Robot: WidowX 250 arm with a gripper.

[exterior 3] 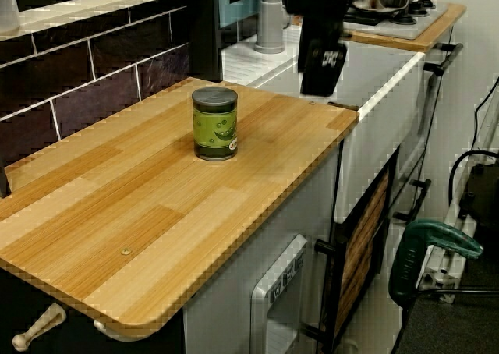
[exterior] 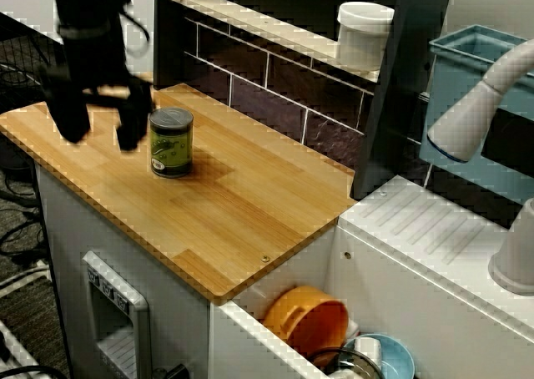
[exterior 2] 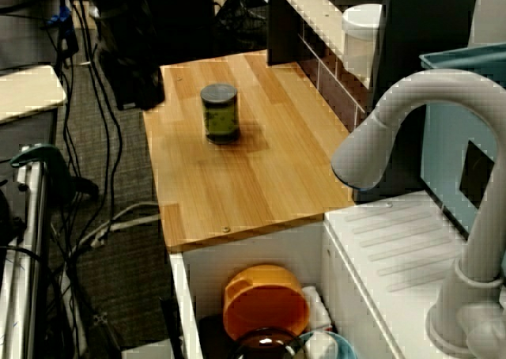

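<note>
Fingers (exterior: 129, 127) hang spread wide with nothing between them. They look black and blurred in the view facing the tiled wall. Their tips sit above the surface (exterior: 250, 204), near the outer long edge. In the view past the faucet the fingers (exterior 2: 134, 86) are only a dark shape over the surface's outer long edge. In the view along the surface toward the stove the fingers (exterior 3: 322, 61) hang by that same long edge.

Nearest to them is a can (exterior: 171, 141) with a dark lid and a green label. It stands upright on the surface, near the fingers but apart from them. It is roughly midway between the wall edge and the outer edge, in the half away from the sink.

Farther out, a white container (exterior: 365, 32) stands on the ledge above the tiled wall. Past the surface's sink-side edge, an orange bowl (exterior: 309, 316) lies tilted in the sink basin with a blue bowl (exterior: 396, 361) just beside it. A pale faucet (exterior: 476, 103) arches above the draining board, and a teal bin (exterior: 467, 58) stands behind it.
</note>
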